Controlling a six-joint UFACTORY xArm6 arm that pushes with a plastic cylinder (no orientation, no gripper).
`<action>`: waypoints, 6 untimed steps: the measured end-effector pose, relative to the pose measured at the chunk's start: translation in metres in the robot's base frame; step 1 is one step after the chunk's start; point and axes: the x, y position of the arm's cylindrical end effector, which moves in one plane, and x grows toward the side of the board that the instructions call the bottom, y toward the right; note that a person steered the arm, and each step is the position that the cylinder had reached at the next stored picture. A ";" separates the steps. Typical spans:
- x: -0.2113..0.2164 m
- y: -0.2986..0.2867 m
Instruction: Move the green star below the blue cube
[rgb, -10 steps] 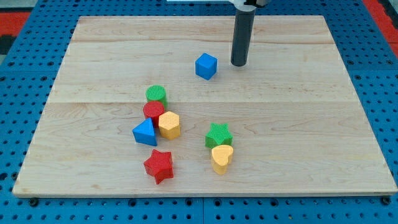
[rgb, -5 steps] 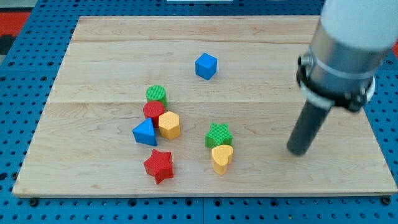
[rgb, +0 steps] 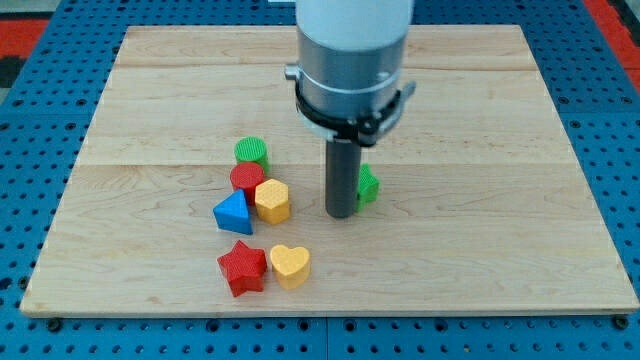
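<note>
No text, label, brand, number or sign can be read anywhere: not on the blocks, the desk or the arm.

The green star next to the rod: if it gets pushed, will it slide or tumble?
Probably slide: the green star looks squat and flat-bottomed on the smooth wooden board. It may twist, since my tip sits at its left side, and star points catch unevenly. It seems small and light.

Probably a robotics lab — wooden board (rgb: 150, 90) on blue pegboard bench (rgb: 30, 150), small coloured blocks
</note>
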 end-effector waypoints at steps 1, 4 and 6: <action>-0.048 0.026; -0.083 0.093; -0.065 0.039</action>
